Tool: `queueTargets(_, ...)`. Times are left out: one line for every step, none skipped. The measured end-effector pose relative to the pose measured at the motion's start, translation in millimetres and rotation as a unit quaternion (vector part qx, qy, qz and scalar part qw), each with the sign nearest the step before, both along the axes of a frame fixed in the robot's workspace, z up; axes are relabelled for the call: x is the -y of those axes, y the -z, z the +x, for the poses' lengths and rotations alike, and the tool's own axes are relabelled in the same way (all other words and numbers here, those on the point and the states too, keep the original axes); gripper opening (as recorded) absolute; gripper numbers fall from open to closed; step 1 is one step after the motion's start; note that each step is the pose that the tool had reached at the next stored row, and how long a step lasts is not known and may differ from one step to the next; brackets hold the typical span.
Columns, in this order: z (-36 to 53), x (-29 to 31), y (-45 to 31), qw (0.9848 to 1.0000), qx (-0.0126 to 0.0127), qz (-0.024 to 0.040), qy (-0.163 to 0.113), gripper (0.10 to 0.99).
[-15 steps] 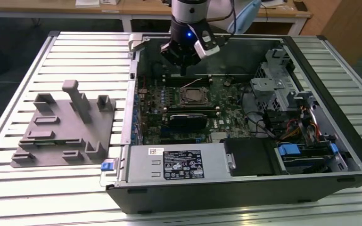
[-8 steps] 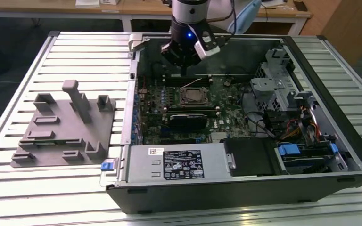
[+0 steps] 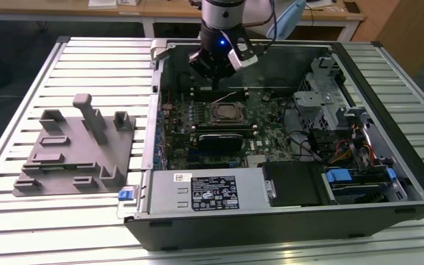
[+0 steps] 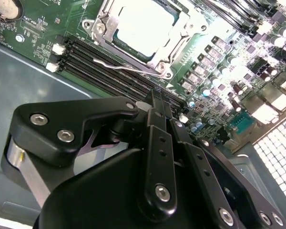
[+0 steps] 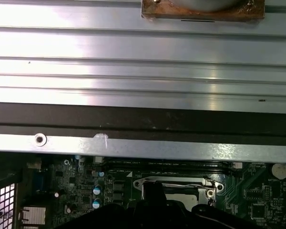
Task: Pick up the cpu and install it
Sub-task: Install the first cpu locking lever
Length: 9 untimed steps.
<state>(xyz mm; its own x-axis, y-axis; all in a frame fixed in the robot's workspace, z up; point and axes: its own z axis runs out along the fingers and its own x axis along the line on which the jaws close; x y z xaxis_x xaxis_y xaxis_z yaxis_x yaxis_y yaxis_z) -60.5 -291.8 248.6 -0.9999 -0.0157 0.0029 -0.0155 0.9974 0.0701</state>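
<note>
One cpu (image 4: pixel 142 22) sat in one socket (image 4: pixel 155 61); my pincer (image 4: pixel 157 102) hovered above, fingers together, empty.

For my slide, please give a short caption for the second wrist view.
Gripper poised above the motherboard, with the cpu already seated in its socket frame.

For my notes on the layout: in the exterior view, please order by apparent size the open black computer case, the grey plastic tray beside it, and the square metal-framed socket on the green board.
1. Open black computer case, clearly largest.
2. Grey plastic tray.
3. Square metal-framed socket, smallest.
</note>
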Motion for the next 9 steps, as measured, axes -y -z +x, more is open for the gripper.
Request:
queueTargets(0.2, 0.0, 0.2, 1.0, -0.0001, -0.0001, 0.0, 0.106)
queueTargets(0.4, 0.0, 0.4, 1.0, 0.0, 0.0, 0.0, 0.106)
queueTargets(0.6, 0.0, 0.7, 1.0, 0.0, 0.0, 0.0, 0.106)
queueTargets(0.9, 0.0, 0.9, 1.0, 0.0, 0.0, 0.0, 0.106)
queueTargets(1.2, 0.0, 1.1, 1.0, 0.0, 0.0, 0.0, 0.106)
queueTargets(1.5, 0.0, 1.4, 1.0, 0.0, 0.0, 0.0, 0.106)
queueTargets(1.9, 0.0, 1.6, 1.0, 0.0, 0.0, 0.0, 0.106)
queueTargets(2.2, 0.0, 1.8, 1.0, 0.0, 0.0, 0.0, 0.106)
queueTargets(2.5, 0.0, 2.1, 1.0, 0.0, 0.0001, 0.0, 0.106)
